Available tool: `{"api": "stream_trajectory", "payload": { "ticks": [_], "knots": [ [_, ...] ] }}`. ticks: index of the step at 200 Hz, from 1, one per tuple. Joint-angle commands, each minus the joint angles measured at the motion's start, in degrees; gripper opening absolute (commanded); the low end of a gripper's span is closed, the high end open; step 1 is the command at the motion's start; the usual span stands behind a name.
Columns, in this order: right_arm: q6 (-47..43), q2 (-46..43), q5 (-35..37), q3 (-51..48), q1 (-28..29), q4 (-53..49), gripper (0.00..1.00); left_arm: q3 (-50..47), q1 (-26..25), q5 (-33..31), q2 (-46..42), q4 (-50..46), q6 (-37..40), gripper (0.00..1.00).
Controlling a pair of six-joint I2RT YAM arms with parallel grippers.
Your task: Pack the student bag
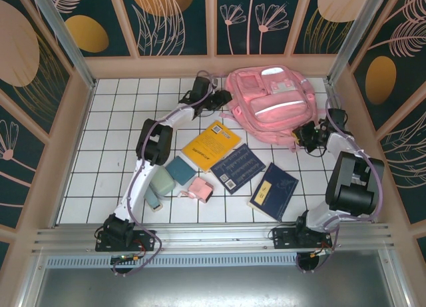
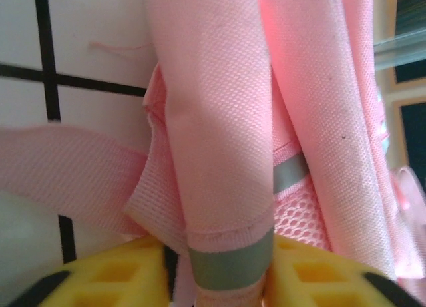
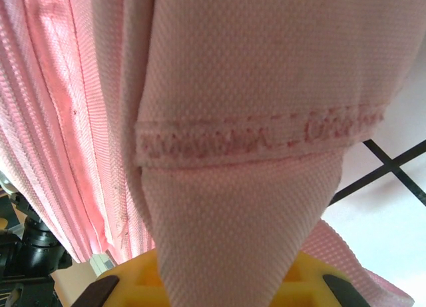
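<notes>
Between the left gripper (image 2: 223, 280), still closing on a grey-trimmed fabric edge (image 2: 226, 187), and the right gripper (image 3: 223, 287), clamped on a pink strap (image 3: 246, 187), the student bag (image 1: 271, 100) lies on the surface (image 1: 113, 120), long axis spanning both.

A fixed camera high over the near edge looks down across the whole white tiled table (image 1: 120, 120). Each wrist camera sits very close against the large pink fabric backpack (image 1: 273, 100), one at its left side, one at its right. All three views share that backpack.

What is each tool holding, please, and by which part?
Both are on the student bag: left tool still closing on a grey-trimmed fabric edge, right tool gripping a stitched strap.
</notes>
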Motion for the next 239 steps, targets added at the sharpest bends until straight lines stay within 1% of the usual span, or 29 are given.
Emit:
{"api": "stream_trajectory", "payload": {
  "ticks": [1, 9, 20, 41, 63, 75, 87, 100, 114, 141, 162, 174, 186, 197, 215, 229, 239],
  "knots": [
    [-1.9, 0.9, -1.9, 1.8, 1.4, 2.4, 0.00, -2.2, -0.5, 5.5, 0.8, 6.3, -3.9, 0.22],
    [-2.1, 0.8, -1.5, 2.1, 1.4, 2.2, 0.00, -4.8, -0.3, 5.6, -0.6, 8.7, -5.1, 0.13],
    [-2.5, 0.6, -0.2, 2.8, 1.5, 1.4, 0.00, -11.3, 0.1, 5.6, -3.9, 15.1, -8.2, 0.00],
    [-2.8, 0.3, 1.7, 3.9, 1.5, 0.9, 0.00, -25.8, 1.5, 3.5, -12.5, 27.1, -14.3, 0.00],
    [-1.8, 1.7, 1.0, 6.1, 1.5, 1.7, 0.00, -35.4, 2.5, 0.4, -21.9, 28.7, -14.0, 0.00],
    [-1.3, 3.4, -0.2, 8.6, 2.0, 2.2, 0.09, -40.0, 2.6, -1.5, -26.9, 28.3, -13.3, 0.00],
    [-1.3, 5.6, -0.7, 11.8, 3.2, 1.8, 0.19, -43.7, 2.6, -3.4, -31.5, 27.3, -12.9, 0.00],
    [-1.8, 8.1, -0.8, 15.9, 4.3, 0.9, 0.36, -48.1, 2.6, -6.8, -36.4, 26.4, -13.1, 0.00],
    [-1.9, 10.5, 1.1, 20.2, 5.1, -0.2, 0.48, -52.5, 2.6, -11.5, -41.3, 25.3, -13.9, 0.00],
    [-1.5, 15.2, 0.5, 26.1, 6.4, 1.9, 0.59, -59.5, 2.6, -21.2, -49.2, 23.0, -17.1, 0.00],
    [-3.9, 20.4, 1.3, 33.8, 8.2, -0.5, 0.66, -64.6, 2.5, -25.0, -53.3, 24.0, -22.2, 0.00],
    [-6.1, 23.9, 5.5, 40.0, 8.9, -6.5, 0.68, -67.2, 2.0, -28.7, -55.6, 22.3, -24.1, 0.00],
    [-7.8, 25.1, 13.6, 44.2, 9.1, -12.3, 0.70, -67.6, 1.0, -33.3, -57.8, 17.7, -24.8, 0.00],
    [-8.3, 23.2, 21.5, 43.9, 9.2, -14.4, 0.71, -67.3, 0.2, -36.2, -59.0, 14.7, -25.0, 0.00],
    [-11.4, 15.1, 32.1, 36.9, 11.0, -10.3, 0.71, -66.5, -1.0, -38.5, -59.6, 12.4, -25.5, 0.00],
    [-18.8, 5.6, 40.3, 28.1, 15.3, -1.6, 0.72, -65.8, -1.8, -39.1, -59.6, 12.2, -25.1, 0.00],
    [-23.6, 0.0, 46.5, 24.5, 19.0, 1.6, 0.71, -65.4, -2.2, -39.2, -59.4, 12.5, -25.4, 0.00]
  ]
}}
